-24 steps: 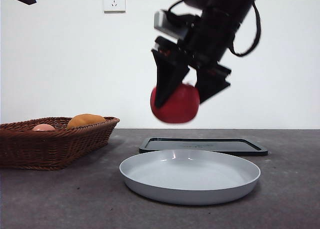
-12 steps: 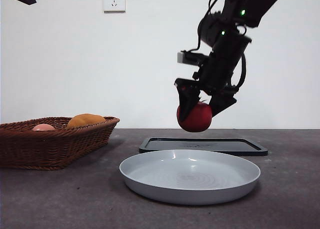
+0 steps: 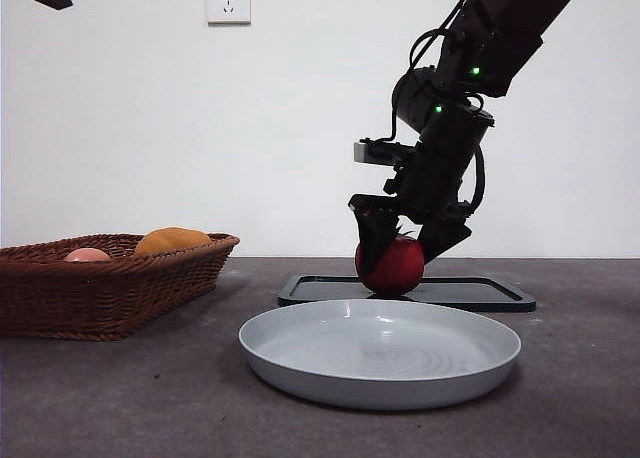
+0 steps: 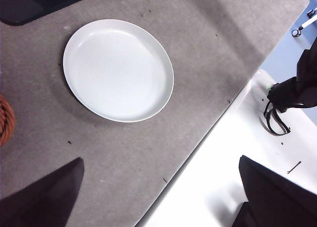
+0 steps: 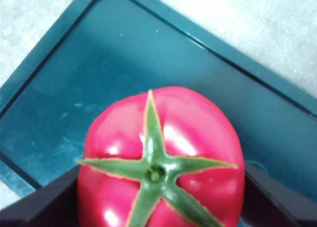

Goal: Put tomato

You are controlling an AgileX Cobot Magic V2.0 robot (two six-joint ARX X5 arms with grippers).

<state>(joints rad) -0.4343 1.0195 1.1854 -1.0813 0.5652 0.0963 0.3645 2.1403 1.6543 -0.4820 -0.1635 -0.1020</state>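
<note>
The right gripper (image 3: pixel 400 250), right of centre, is clamping the tomato (image 3: pixel 390 266) over the dark tray (image 3: pixel 500 296); it should be touching down before releasing.

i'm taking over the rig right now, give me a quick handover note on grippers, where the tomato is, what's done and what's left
Right gripper: shut on the tomato, one finger on each side, low over the dark tray behind the grey plate. In the right wrist view the tomato sits upright, green stem up, with the tray beneath it.
Left gripper: open, holding nothing, waiting high above the table.
Wicker basket holds an orange fruit and a pink one.
Done: tomato picked and brought to the tray; it looks at or near the surface, contact unclear.
Left: release, then lift the right arm away.
</note>
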